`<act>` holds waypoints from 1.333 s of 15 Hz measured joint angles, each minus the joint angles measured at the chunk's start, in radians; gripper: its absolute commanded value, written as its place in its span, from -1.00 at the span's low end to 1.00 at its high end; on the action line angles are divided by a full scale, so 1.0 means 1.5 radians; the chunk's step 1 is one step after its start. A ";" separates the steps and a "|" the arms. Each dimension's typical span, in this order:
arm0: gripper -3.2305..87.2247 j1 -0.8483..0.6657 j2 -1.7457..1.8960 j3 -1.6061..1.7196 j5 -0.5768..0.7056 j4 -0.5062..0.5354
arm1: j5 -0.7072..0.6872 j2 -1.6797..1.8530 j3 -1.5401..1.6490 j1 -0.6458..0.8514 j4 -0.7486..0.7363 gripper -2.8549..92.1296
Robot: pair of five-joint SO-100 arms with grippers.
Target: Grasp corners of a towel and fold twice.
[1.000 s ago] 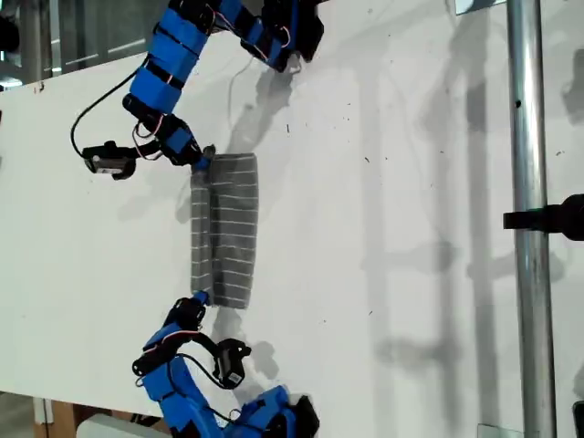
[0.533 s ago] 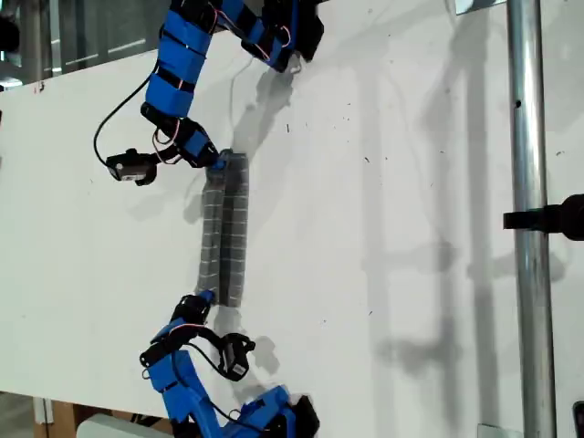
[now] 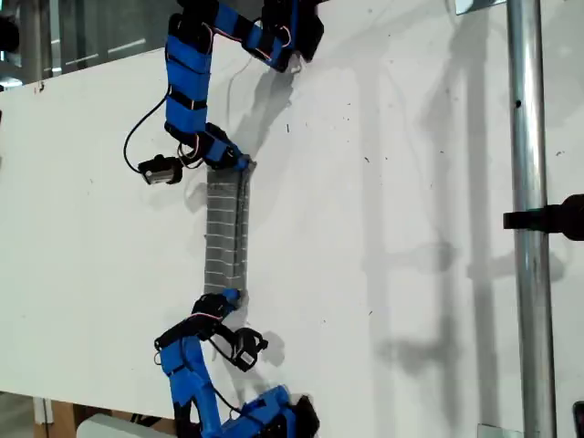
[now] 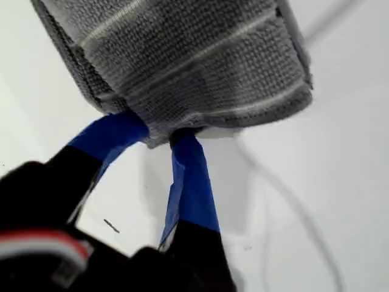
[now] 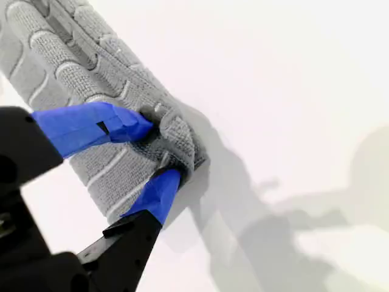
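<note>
Towel (image 3: 226,233) is seen narrower than a second ago, drawn into a slim folded strip and carried slightly toward the exterior view's right. It lies on the white bench (image 3: 392,137), left of centre in that view. One short end is clenched by my first claw (image 4: 159,137), the other by my second claw (image 5: 161,152), with bunched fabric pinched between each pair of blue-taped jaws. In the exterior view the strip is stretched between an arm at upper left and an arm at lower left.
</note>
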 measured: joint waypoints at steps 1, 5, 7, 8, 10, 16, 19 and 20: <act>-0.33 0.017 0.031 -0.022 0.001 0.037 | 0.002 0.034 0.011 0.017 0.032 -0.30; -0.45 0.054 0.279 -0.042 -0.012 0.135 | 0.027 0.321 0.089 0.050 0.126 -0.18; -0.55 0.054 0.459 0.090 -0.030 0.108 | 0.077 0.509 0.205 0.078 0.130 -0.14; -0.58 0.055 0.562 0.183 -0.042 0.075 | 0.100 0.595 0.259 0.087 0.124 -0.10; -0.62 0.095 0.772 0.355 -0.061 0.012 | 0.159 0.653 0.332 0.088 0.095 -0.02; -0.66 0.326 1.303 0.756 -0.180 -0.050 | 0.308 0.458 0.406 0.078 -0.210 -0.02; -0.67 0.394 1.326 0.777 -0.212 -0.049 | 0.359 0.256 0.326 0.053 -0.277 -0.08; -0.67 0.396 1.327 0.777 -0.216 -0.045 | 0.368 0.219 0.299 0.044 -0.279 -0.08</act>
